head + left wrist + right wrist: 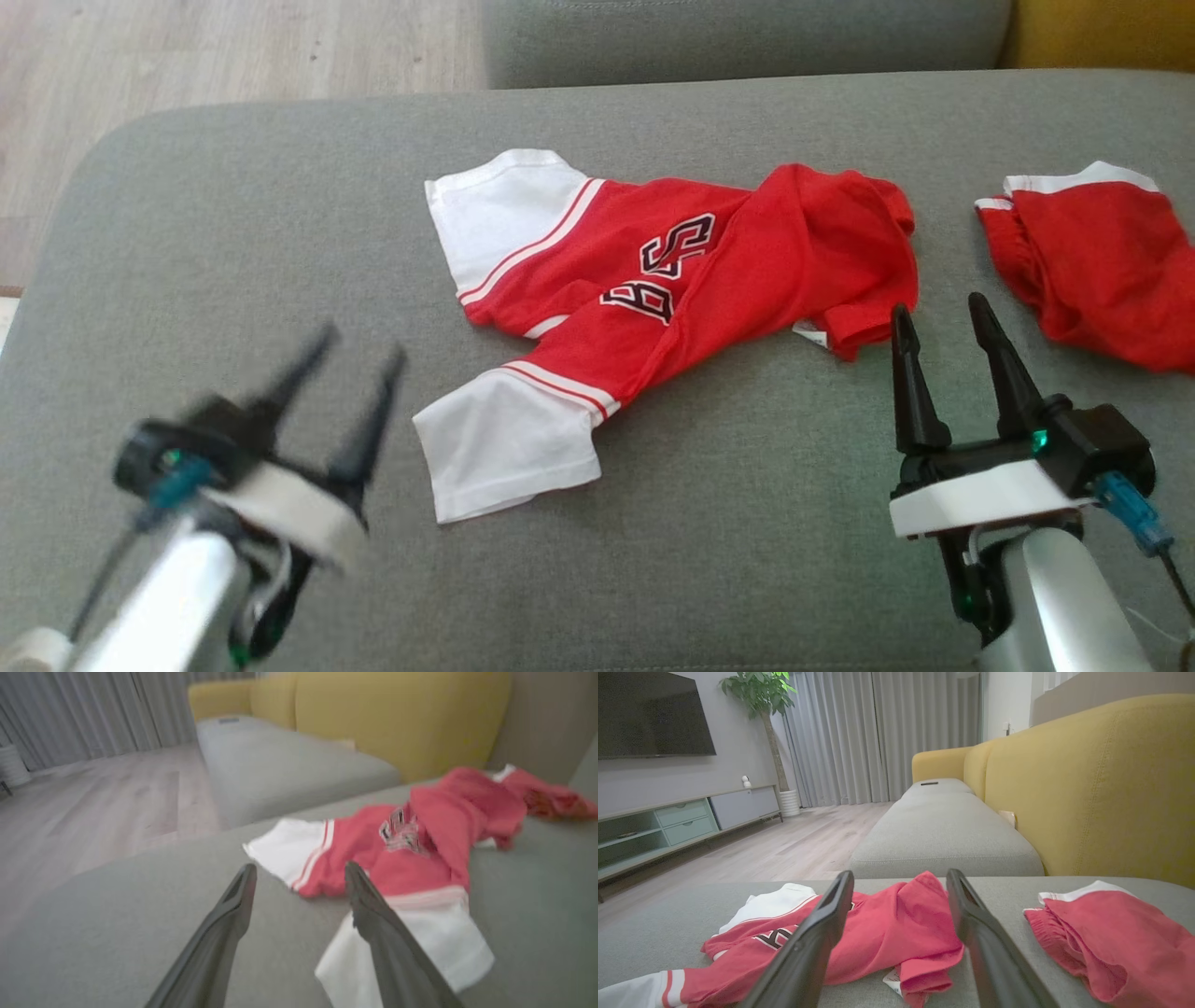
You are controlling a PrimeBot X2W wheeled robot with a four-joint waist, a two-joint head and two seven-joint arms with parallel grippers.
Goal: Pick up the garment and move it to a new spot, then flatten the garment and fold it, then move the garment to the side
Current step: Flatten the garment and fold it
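Head view: garment [672,271], a red jersey with white sleeves and black-and-white print, lies crumpled mid-way across the grey sofa seat [233,233], not flat, body bunched to the right. Left claw [362,345] at lower left, blurred, fingers spread, nothing between them, just left of the near white sleeve [504,448] and clear of it. Right claw [938,305] at lower right, fingers apart and empty, tips just beside the jersey's right-hand hem; can't tell if they touch it. A second red piece [1092,261] with white trim sits apart at the right edge.

Left wrist view: soft focus. Left claw [299,868] released, grey seat visible in the gap. Garment [420,858] ahead and to the right; the right-hand finger overlaps the near white sleeve [444,942] in frame, contact unclear. Wood floor [93,802] beyond the seat edge.

Right wrist view: right claw [900,874] released, holding nothing. Garment [887,933] lies on the seat behind both fingers, its red fold between them. Second red piece [1120,938] off to the right, separate. Yellow backrest [1101,788] behind.
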